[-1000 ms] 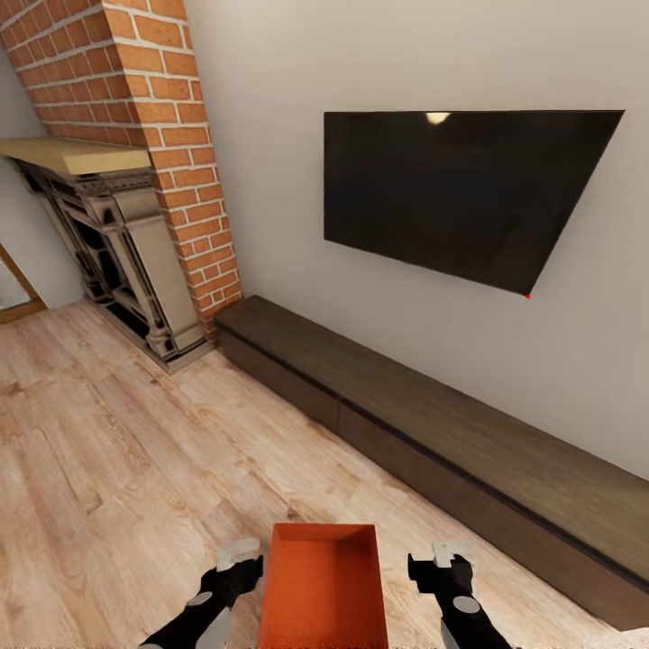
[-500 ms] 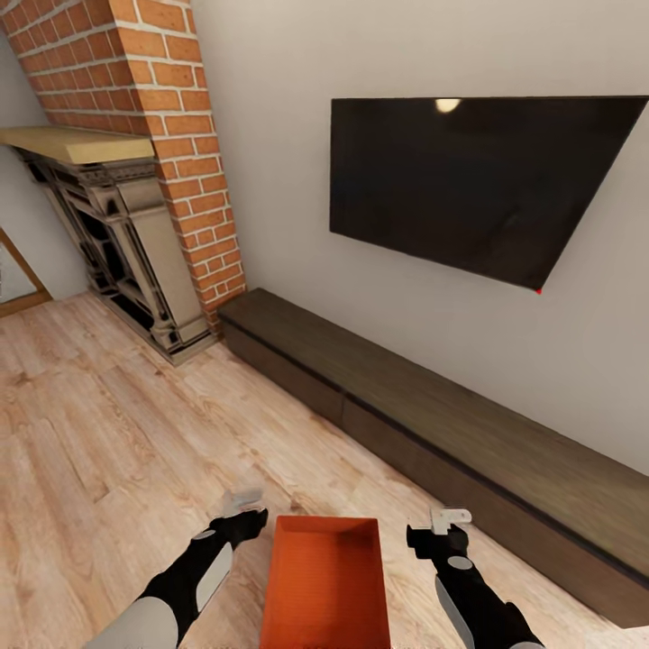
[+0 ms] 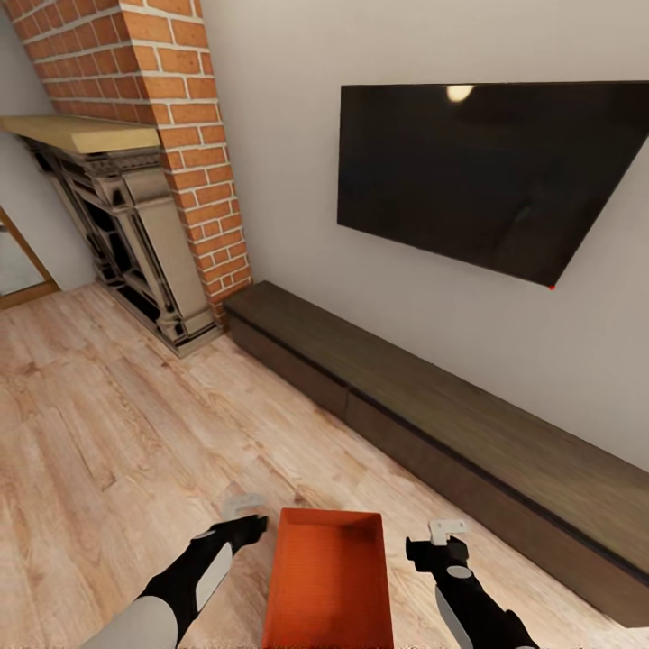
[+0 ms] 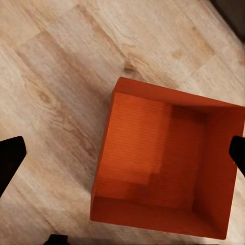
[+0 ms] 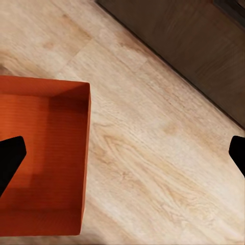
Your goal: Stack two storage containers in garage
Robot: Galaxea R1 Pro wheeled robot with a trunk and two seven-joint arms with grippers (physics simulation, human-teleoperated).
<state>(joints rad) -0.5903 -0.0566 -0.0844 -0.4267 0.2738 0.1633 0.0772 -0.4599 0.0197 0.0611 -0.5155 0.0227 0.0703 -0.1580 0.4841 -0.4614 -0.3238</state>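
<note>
- Around me is the living room: a pale wall carries a big dark television (image 3: 487, 171), and below it a long dark wooden cabinet (image 3: 433, 406) runs along the wall's foot.
- Off to my left a red brick fireplace wall (image 3: 171, 99) rises over an ornate grey fire surround (image 3: 135, 243) with a light wooden mantel (image 3: 81, 133).
- Underfoot lies the glossy light wood-plank floor (image 3: 108, 424); this is not the garage, so the carrying has not begun, as I judge it.
- One storage container (image 3: 326, 577) sits on those planks straight ahead of me, between my two arms, upright and open-topped, near the cabinet but apart from it.
- It looks like stiff, light cardboard with thin, fairly deep walls and nothing inside. I'd expect it to keep its shape under pressure but slide if squeezed on the smooth sides, so I would take hold at the rims of its two long walls, one arm to each.
- My left pincer (image 3: 242, 516) hangs just beside its left wall, fingers spread wide, touching nothing.
- My right pincer (image 3: 439, 539) hangs off the right wall, likewise spread and empty.
</note>
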